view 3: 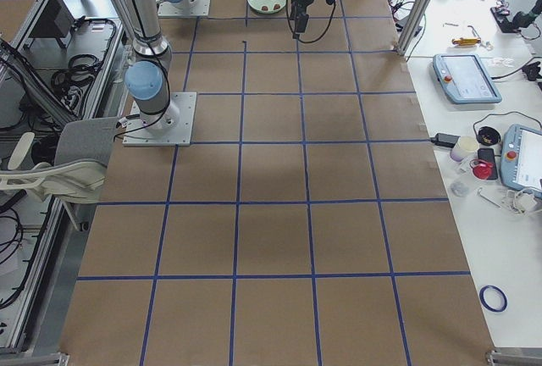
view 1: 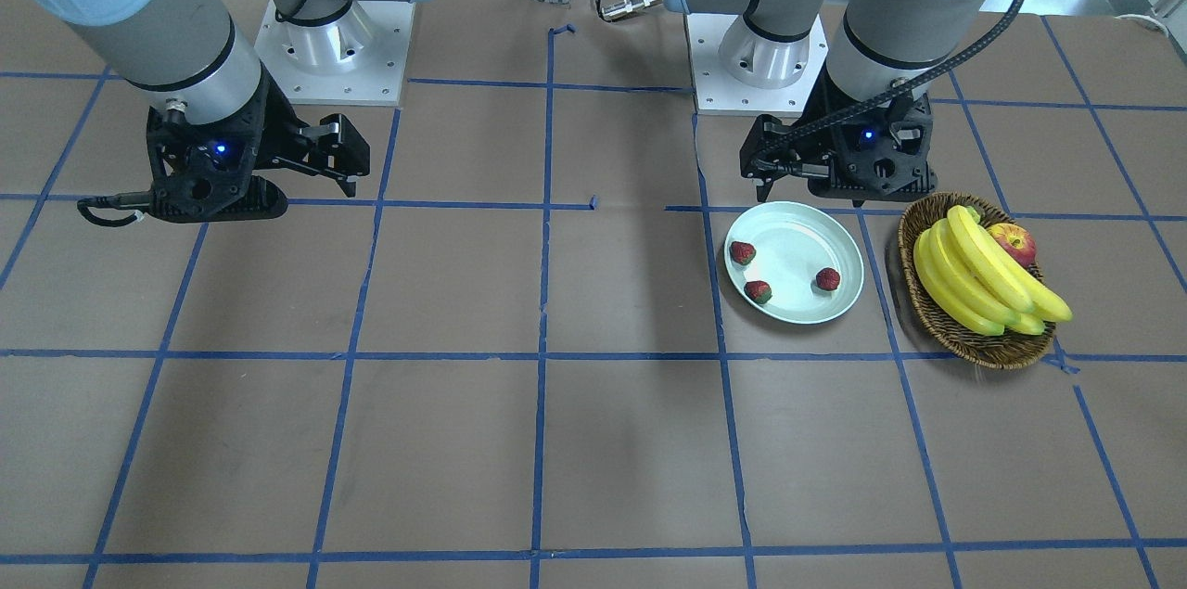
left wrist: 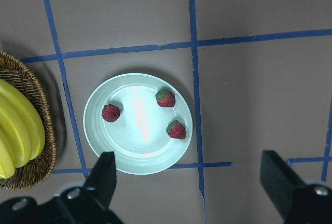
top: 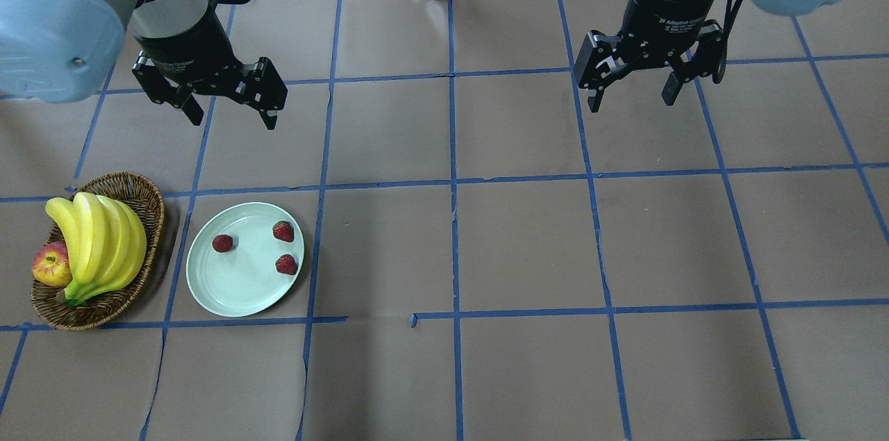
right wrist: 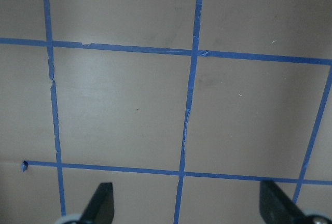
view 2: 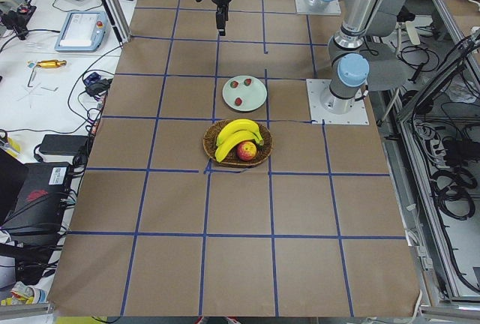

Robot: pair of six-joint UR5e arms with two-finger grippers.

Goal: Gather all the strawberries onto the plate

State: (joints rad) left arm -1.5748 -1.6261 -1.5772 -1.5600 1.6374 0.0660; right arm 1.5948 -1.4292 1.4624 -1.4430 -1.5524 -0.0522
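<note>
Resting inside the round, glossy, pale mint plate (top: 239,285), each apart from the others, are all three small red strawberries (top: 222,243) with green tops. The black two-finger left gripper (top: 233,118) hangs beyond the plate, jaws spread wide and empty. The right gripper (top: 630,102) is likewise wide and empty, well apart from the plate. The berries are judged light, soft and easily bruised, so a gentle pinch across the widest part is advised.
</note>
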